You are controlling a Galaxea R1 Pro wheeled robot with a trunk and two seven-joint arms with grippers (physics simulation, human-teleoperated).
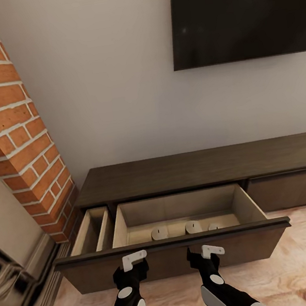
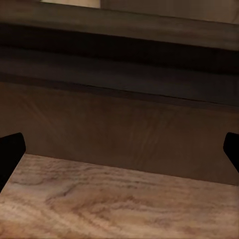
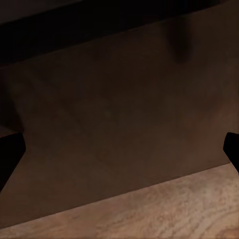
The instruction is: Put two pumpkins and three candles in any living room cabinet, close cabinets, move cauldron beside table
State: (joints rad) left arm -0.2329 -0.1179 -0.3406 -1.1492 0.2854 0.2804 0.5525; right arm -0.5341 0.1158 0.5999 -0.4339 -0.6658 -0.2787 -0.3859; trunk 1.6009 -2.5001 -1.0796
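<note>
My left gripper (image 1: 134, 259) and right gripper (image 1: 212, 250), fingers wide and empty, face the cabinet (image 1: 194, 169) drawer front (image 1: 173, 258); candles (image 1: 192, 226) lie inside. Uneven pushing could jam it.

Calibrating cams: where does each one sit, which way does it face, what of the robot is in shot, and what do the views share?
Head view: on the head, looking forward and down at the open drawer of the cabinet with candles inside; both arms show, left gripper and right gripper in front of the drawer front.
Left wrist view: by the left gripper, facing the drawer front and floor; dark fingertips at both edges.
Right wrist view: by the right gripper, facing the drawer front; fingertips likewise.
Shared: all three show the drawer front and floor.
</note>
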